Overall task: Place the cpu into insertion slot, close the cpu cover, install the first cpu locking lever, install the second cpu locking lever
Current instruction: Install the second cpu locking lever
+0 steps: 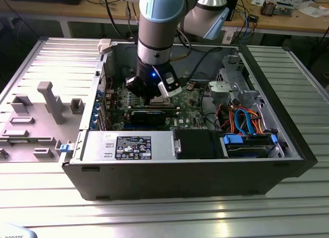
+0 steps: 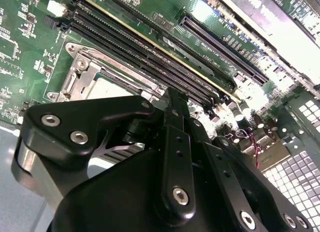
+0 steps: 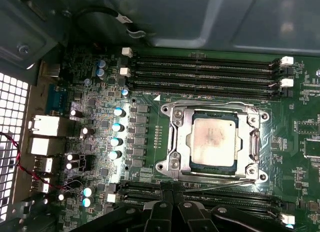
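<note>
Here the arm reaches down into the open computer case (image 1: 288, 145), with the gripper (image 1: 154, 91) low over the green circuit board (image 3: 100, 142) beside the long black memory slots (image 3: 200, 71). In the first wrist view the cpu (image 3: 212, 139) already lies flat in the insertion slot (image 3: 196, 168), silvery top up and square to the opening, and the cpu cover (image 3: 176, 137) appears folded down around it as a thin metal frame, its window showing the chip. A thin wire lever (image 3: 220, 183) runs along the edge of the socket nearest the gripper; whether it is latched under its hook I cannot tell (the black gripper body hides that end). The fingers are shut, and nothing shows between them. The likely trouble from here is the levers: if a finger presses one off its line, the wire could slip past the hook and spring up, lifting the cover, or the gripper could scrape the nearby memory slots or the small capacitors (image 3: 117, 127) beside the socket
</note>
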{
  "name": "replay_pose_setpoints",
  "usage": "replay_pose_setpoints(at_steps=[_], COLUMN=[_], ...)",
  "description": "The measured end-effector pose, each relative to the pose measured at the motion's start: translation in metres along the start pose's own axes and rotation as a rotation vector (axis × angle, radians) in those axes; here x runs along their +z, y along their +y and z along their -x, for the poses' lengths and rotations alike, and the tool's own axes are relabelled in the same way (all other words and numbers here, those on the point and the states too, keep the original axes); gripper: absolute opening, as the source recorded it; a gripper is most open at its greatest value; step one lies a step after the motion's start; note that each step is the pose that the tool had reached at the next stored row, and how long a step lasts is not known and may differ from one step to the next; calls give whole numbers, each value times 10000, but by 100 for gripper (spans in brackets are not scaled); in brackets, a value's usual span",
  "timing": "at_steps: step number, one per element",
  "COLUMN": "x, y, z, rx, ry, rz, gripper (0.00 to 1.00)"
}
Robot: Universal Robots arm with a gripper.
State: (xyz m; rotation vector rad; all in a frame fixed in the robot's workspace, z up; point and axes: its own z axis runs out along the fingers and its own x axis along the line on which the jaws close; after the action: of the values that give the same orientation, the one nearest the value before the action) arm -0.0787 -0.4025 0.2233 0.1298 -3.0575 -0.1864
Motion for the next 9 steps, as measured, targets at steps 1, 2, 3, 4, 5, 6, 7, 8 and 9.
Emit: replay_pose_setpoints(at_steps=[1,2,3,4,5,6,7,8,9], x=[1,1,2,3,3,3,3,3,4], y=[0,0,0,0,0,0,-1,-1,-1], z=[0,0,0,0,0,0,0,0,0], rx=[-1,0,0,0,0,0,0,0,0], ry=[0,0,-1,-1,-1,-1,-1,0,-1], rz=[1,0,1,1,1,1,1,0,1], gripper=[11,11,11,11,11,11,11,11,11])
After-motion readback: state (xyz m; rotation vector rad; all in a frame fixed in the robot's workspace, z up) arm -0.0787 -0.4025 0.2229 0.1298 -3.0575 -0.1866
